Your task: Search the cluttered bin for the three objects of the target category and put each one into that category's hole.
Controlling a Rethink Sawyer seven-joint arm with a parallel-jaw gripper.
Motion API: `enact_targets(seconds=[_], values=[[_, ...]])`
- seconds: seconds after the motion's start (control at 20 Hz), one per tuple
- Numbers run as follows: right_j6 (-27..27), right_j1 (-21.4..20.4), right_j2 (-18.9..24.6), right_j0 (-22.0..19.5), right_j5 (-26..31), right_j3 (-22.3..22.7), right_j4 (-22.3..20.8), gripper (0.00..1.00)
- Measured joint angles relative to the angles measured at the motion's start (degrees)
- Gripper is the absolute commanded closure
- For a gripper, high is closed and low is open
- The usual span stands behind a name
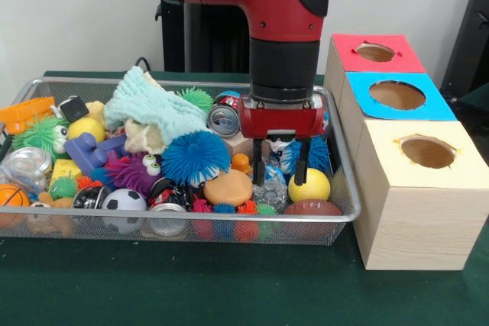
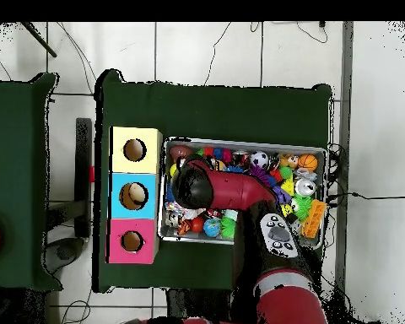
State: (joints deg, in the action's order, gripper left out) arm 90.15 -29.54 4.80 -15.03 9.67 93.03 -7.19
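A green table (image 1: 229, 288) stands before a pale wall, carrying a wire basket (image 1: 336, 215) heaped with toys and, just beside the basket's right end in the front view, a row of three wooden boxes. The boxes have red (image 1: 401, 59), blue (image 1: 435, 104) and yellow (image 1: 466, 150) tops, each with a round hole.

The gripper (image 1: 281, 175) hangs low over the basket's right end with its two dark fingers (image 1: 303, 166) spread apart and, as far as I can tell, nothing between them. Its tips reach down among a crinkled clear wrapper (image 1: 271, 188), a yellow ball (image 1: 309, 185) and a brown football (image 1: 312, 209) at the front right corner.

The target category is not shown, so I cannot say which toy is wanted. If the ball is the aim, the fingers should straddle it squarely before closing, since a round, smooth thing would likely squirt sideways.

Crowding is the trouble. A blue spiky ball (image 1: 195, 158), an orange disc (image 1: 228, 187) and a drinks can (image 1: 224, 120) lie close on the left, and a pale green cloth (image 1: 153, 104) drapes over the middle, hiding what is beneath. The basket's right wall leaves little room.
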Motion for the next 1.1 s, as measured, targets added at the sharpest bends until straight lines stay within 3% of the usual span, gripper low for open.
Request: enact_targets(seconds=[0.45,1.1], values=[[0.0,-1.3,-0.1,0.0,0.0,0.8,0.0,0.00],[0.0,2.1,0.0,-1.2,0.0,2.3,0.0,0.00]])
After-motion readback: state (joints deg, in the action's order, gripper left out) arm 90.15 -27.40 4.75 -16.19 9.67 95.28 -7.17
